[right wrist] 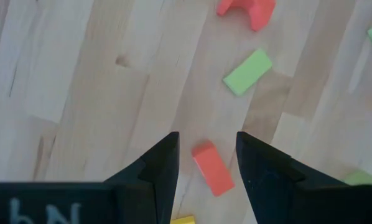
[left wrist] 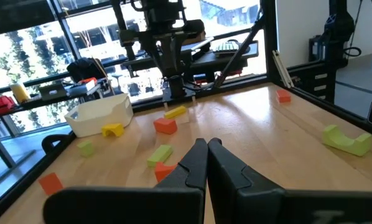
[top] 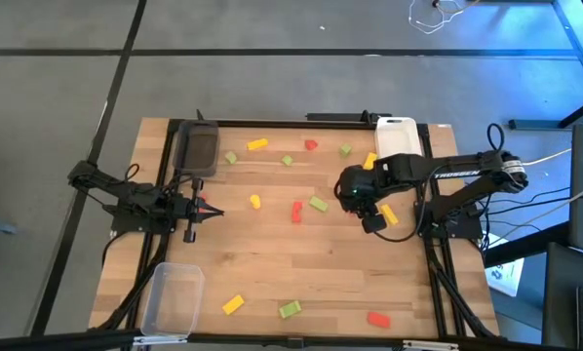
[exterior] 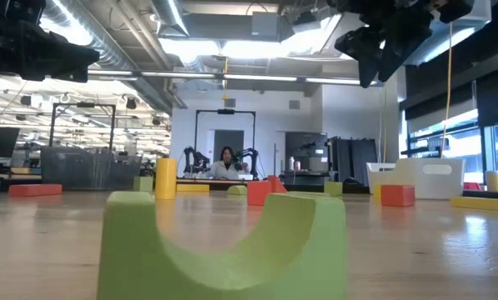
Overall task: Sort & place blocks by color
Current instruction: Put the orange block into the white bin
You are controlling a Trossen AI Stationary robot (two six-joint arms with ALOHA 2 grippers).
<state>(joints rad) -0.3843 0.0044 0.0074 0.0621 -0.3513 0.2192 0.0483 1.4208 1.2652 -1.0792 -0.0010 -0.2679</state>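
Observation:
Red, yellow and light green blocks lie scattered flat on the wooden table (top: 272, 253). My right gripper (right wrist: 208, 140) is open and hangs well above the table (exterior: 370, 71), pointing down. Far below, between its fingers, lies a red block (right wrist: 212, 168), which also shows in the left wrist view (left wrist: 165, 124); the gripper hides it in the high view. A green bar (right wrist: 247, 71) and a red arch (right wrist: 248, 9) lie beyond. My left gripper (top: 212, 210) is shut and waits near the table's left edge (left wrist: 206, 144).
A dark grey tray (top: 199, 148) sits at the far left, a white tray (top: 397, 136) at the far right and a clear tray (top: 173, 297) at the near left. A green arch (exterior: 224, 242) stands close to the low camera. A yellow bar (top: 387, 214) lies beside my right gripper.

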